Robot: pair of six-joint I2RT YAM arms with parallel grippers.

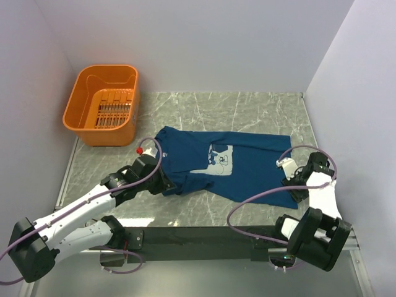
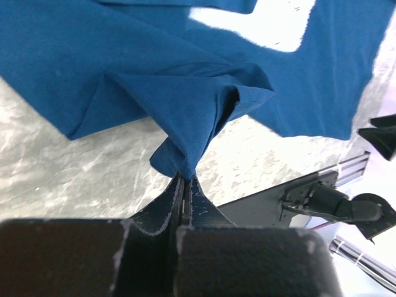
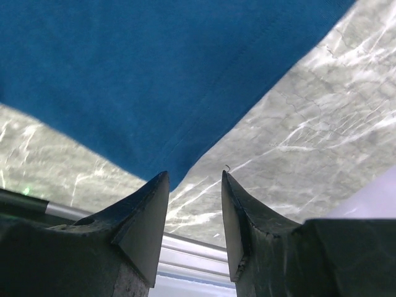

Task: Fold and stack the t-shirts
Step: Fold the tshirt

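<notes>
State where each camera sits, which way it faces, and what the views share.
Top external: above, behind the arms, looking down at table, basket, t-shirt; both arms show, left hand and right hand at the shirt.
Left wrist: on the left arm, facing the shirt; its shut hand pinches a fold.
Right wrist: on the right arm, facing the shirt's corner; its open hand holds nothing.
Shared: all three show the shirt on the table.
</notes>
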